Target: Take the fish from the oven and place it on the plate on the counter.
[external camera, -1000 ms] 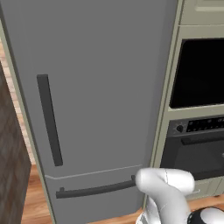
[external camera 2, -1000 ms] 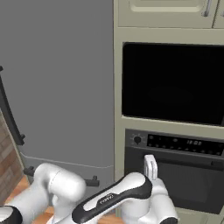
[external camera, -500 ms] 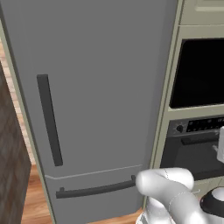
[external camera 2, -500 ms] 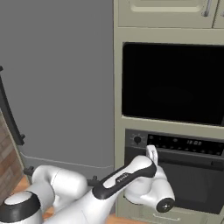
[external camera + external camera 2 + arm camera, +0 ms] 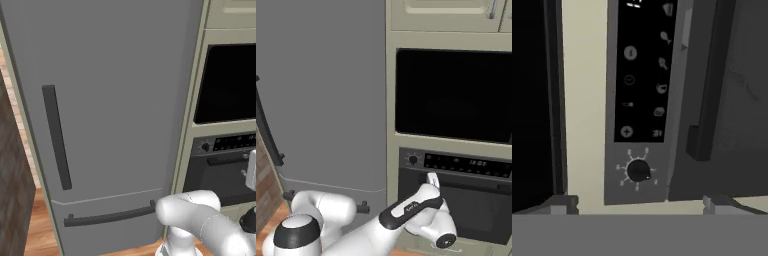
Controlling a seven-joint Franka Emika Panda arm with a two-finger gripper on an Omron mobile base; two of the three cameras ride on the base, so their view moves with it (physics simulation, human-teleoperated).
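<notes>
The oven (image 5: 476,210) stands right of the fridge, its dark door shut under a control strip (image 5: 456,162), so the fish is hidden. The plate and the counter are out of view. My gripper (image 5: 432,180) hangs just in front of the oven's top edge, near the left end of the door handle (image 5: 227,160), and a white part of it juts in at the edge of the left base view (image 5: 251,170). In the rolled hand view the gripper (image 5: 641,206) is open and holds nothing. Its fingertips (image 5: 562,204) flank the knob (image 5: 638,171), with the handle (image 5: 709,75) just beyond.
A tall grey fridge (image 5: 110,110) with dark handles takes up the left side. A black-windowed microwave (image 5: 451,95) sits right above the oven in beige cabinetry. A brown wall edge (image 5: 12,190) stands at far left over wooden floor.
The arm has stretched forward and to the right, bringing the open gripper up to the oven's control strip and handle. The jaws stayed wide.
</notes>
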